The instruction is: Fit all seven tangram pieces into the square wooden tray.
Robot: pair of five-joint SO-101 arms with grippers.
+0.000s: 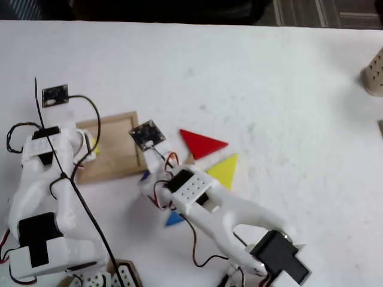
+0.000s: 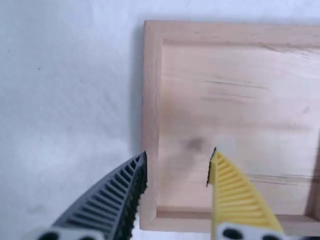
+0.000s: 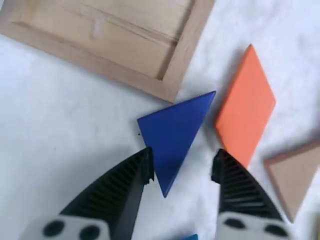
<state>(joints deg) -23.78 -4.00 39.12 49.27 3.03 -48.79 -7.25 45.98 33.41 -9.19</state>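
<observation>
**Both grippers open: one astride the tray rim, one around a blue triangle**

The square wooden tray (image 1: 119, 146) lies flat on the white table (image 1: 269, 89), and its bare floor shows in the left wrist view.

The left gripper (image 2: 178, 156) hangs over one edge of the tray with its fingers moderately spread and holding nothing. Its grey finger (image 2: 120, 195) is outside the rim, above the table. Its yellow finger (image 2: 235, 195) is inside, above the tray floor. The raised rim runs between the two tips.

The right gripper (image 3: 182, 160) is just outside a corner of the tray, also spread and not closed on anything. A flat dark blue triangle (image 3: 172, 130) lies on the table there, close to the tray's corner but apart from its rim. The triangle's narrow point reaches into the gap between the two black fingers (image 3: 120, 195), closer to one of them.

An orange parallelogram (image 3: 246, 105) lies just beside the blue triangle, on the side away from the tray. A plain wooden triangle (image 3: 295, 180) lies farther out still.

In the high view a red triangle (image 1: 202, 143) and a yellow triangle (image 1: 224, 170) rest on the table near that same side of the tray.
</observation>
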